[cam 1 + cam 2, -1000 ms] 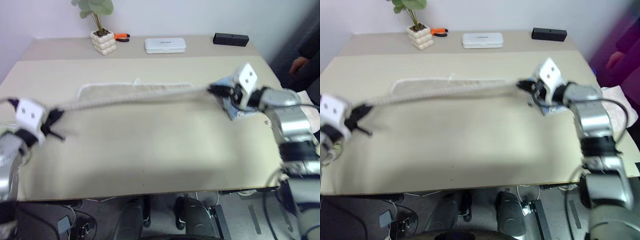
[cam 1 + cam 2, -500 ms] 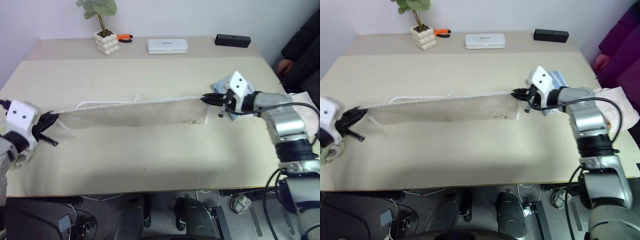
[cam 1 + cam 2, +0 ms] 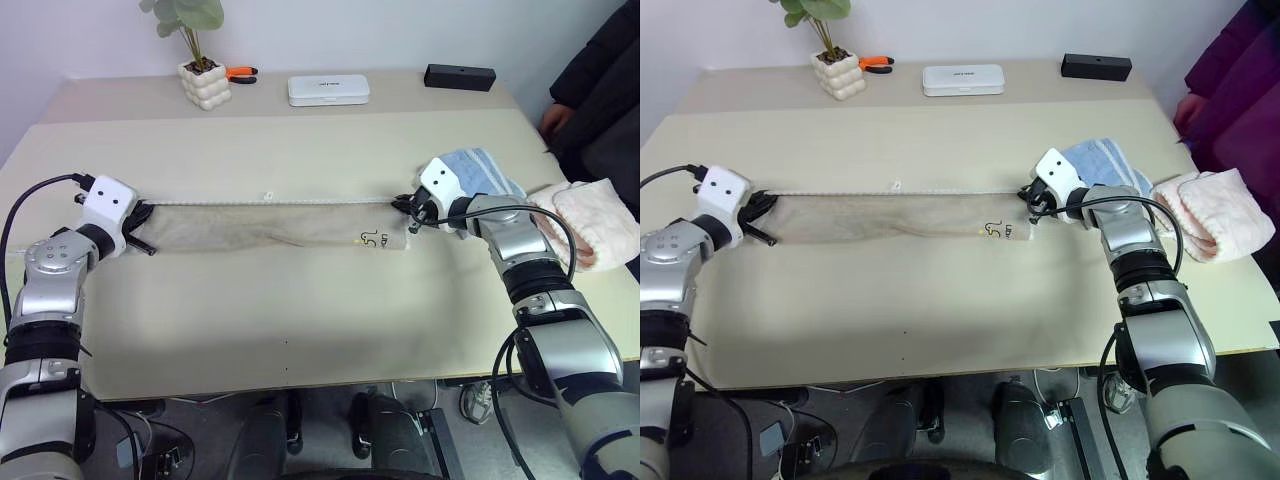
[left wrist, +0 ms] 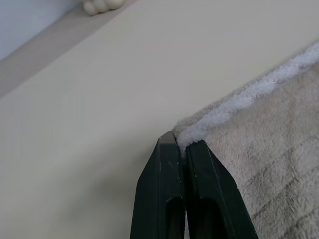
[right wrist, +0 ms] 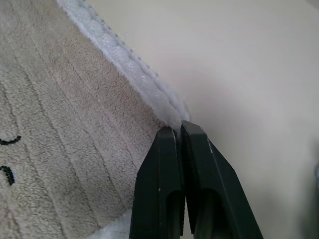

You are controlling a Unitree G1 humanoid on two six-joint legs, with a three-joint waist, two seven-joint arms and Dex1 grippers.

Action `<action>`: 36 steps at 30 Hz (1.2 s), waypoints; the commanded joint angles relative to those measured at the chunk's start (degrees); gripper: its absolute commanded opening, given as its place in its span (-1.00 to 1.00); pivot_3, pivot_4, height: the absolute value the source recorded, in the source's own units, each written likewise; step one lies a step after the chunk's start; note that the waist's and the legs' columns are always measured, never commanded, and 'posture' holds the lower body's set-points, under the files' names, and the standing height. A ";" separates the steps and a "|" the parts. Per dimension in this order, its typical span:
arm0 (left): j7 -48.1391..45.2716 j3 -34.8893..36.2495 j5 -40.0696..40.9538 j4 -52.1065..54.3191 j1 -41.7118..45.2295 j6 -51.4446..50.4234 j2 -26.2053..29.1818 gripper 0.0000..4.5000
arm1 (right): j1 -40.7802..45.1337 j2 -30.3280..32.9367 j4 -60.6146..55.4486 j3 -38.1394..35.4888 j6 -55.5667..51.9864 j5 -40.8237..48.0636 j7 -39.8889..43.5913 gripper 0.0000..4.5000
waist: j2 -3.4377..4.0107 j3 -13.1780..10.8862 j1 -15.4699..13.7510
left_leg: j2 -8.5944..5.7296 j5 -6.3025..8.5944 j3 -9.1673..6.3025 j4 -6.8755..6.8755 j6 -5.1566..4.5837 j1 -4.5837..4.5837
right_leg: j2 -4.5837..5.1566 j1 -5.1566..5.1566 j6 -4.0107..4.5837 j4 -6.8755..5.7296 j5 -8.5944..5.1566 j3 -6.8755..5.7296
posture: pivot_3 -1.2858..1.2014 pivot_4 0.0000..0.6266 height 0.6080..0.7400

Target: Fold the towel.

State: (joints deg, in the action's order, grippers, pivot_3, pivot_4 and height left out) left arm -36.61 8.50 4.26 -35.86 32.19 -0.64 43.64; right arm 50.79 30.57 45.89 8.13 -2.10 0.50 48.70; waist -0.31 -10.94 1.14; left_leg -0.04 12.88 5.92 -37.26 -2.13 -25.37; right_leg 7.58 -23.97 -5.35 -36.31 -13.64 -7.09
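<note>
Two grippers, one towel, and both of mine are pinched tight. From my head camera, left eye: the beige terry towel with white corded edging (image 3: 275, 226) lies as a long narrow band across the middle of the pale tan table (image 3: 300, 310), its white cord running along the far edge. My left gripper (image 3: 140, 215) is clamped on the towel's left end, my right gripper (image 3: 404, 207) on its right end, near the small dark printed mark. Just past my right wrist sits a folded light blue towel (image 3: 482, 170), and beside that a rolled pale pink cloth (image 3: 595, 220). At the table's right edge, a person's hand (image 3: 552, 119) with a dark sleeve. Along the back: a green plant in a knobbly white pot (image 3: 206, 84), an orange-handled tool (image 3: 241, 72), a flat white case (image 3: 328, 90), a black bar-shaped box (image 3: 459, 76).

Right eye view: same layout, towel flat on the table between my two arms.

Left wrist view: my black fingers (image 4: 169, 199) meet on the corner of the white cord, terry to one side, bare table to the other.

Right wrist view: fingers (image 5: 164, 189) pressed together on the corded corner, ribbed beige pile alongside.
</note>
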 commanded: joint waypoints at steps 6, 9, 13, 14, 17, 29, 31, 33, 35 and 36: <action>1.37 2.29 1.27 -2.57 1.57 1.23 -0.16 0.04 | 1.22 1.44 -2.39 -3.26 0.55 -0.18 -3.13 -0.21 | 0.00 0.00 0.03 | 0.01 0.00 0.03 -0.01 0.00 0.01 | 0.00 -0.03 0.00 -0.03 0.00 0.07 | 0.03 -0.52 0.91; 2.92 6.82 5.38 1.62 -0.77 -1.67 -0.63 0.50 | -1.10 3.24 -8.06 -6.16 -2.70 1.68 -4.05 0.24 | 0.00 0.00 -0.09 | 0.00 0.00 0.02 -0.03 0.00 -0.01 | 0.03 -0.04 -0.01 -0.02 0.01 0.07 | 0.03 -0.52 0.91; 4.12 14.36 13.71 13.21 -7.10 -9.01 -2.54 0.50 | -8.13 5.45 -22.09 -11.51 -13.04 7.22 -3.39 0.24 | -0.01 0.00 -0.18 | 0.01 0.02 -0.04 -0.02 -0.03 -0.03 | 0.08 -0.04 -0.01 0.01 0.01 0.08 | 0.03 -0.52 0.91; 4.18 15.93 15.95 17.56 -9.53 -10.94 -3.34 0.50 | -10.77 5.81 -26.73 -13.05 -17.27 9.76 -2.83 0.24 | -0.03 0.03 -0.16 | 0.01 0.02 -0.04 -0.01 -0.03 -0.03 | 0.08 -0.03 -0.01 0.01 0.01 0.08 | 0.03 -0.52 0.91; 3.77 16.10 19.03 30.52 -16.60 -14.78 -5.28 0.52 | -18.19 5.34 -39.23 -17.04 -29.39 16.81 -3.51 0.64 | -0.02 0.03 -0.21 | 0.04 0.04 -0.08 -0.02 -0.03 0.02 | 0.10 0.03 -0.01 0.02 0.01 0.09 | 0.03 -0.52 0.91; -3.29 -7.31 17.94 59.25 -26.94 -17.88 -11.42 0.52 | -34.00 -12.03 -69.50 -30.34 -71.44 39.22 -25.57 0.99 | -0.02 0.12 -0.30 | 0.13 0.11 -0.10 -0.04 -0.06 0.03 | 0.08 0.00 0.12 0.06 0.14 0.24 | 0.03 -0.52 0.91; -3.60 -8.92 18.22 59.45 -26.77 -17.75 -12.39 0.52 | -33.15 -18.11 -70.49 -32.58 -76.48 39.99 -31.24 0.99 | 0.00 0.13 -0.35 | 0.20 0.15 -0.07 -0.01 -0.16 0.04 | 0.00 -0.04 0.14 0.02 0.15 0.23 | 0.03 -0.52 0.91; -3.73 -9.06 18.40 59.22 -26.34 -17.63 -12.82 0.52 | -29.79 -25.46 -68.10 -35.54 -78.91 37.93 -38.66 0.99 | 0.00 0.14 -0.32 | 0.27 0.22 -0.05 -0.03 -0.27 0.04 | -0.08 -0.06 0.15 -0.01 0.16 0.20 | 0.03 -0.52 0.91; -3.64 -8.62 18.41 59.09 -26.18 -17.69 -12.79 0.52 | -26.54 -30.11 -65.81 -38.38 -80.04 36.47 -43.51 0.99 | 0.01 0.15 -0.24 | 0.32 0.21 0.03 -0.05 -0.27 0.02 | -0.27 -0.14 0.22 -0.02 0.20 0.29 | 0.03 -0.52 0.91; -3.53 -8.21 18.45 59.04 -26.30 -17.66 -12.68 0.52 | -24.57 -32.49 -64.42 -40.46 -80.40 36.12 -45.91 0.99 | 0.01 0.15 -0.32 | 0.33 0.21 0.03 -0.06 -0.27 0.02 | -0.30 -0.14 0.23 -0.02 0.21 0.29 | 0.03 -0.52 0.91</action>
State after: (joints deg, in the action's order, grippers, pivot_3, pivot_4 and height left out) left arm -40.03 -1.08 22.25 21.56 5.42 -18.70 30.75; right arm 24.60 -0.19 -19.79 -29.55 -81.64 37.22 6.60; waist -0.30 -10.78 0.82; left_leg 0.30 13.09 5.96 -37.33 -2.40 -25.36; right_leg 7.25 -24.10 -5.11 -36.33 -13.43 -6.80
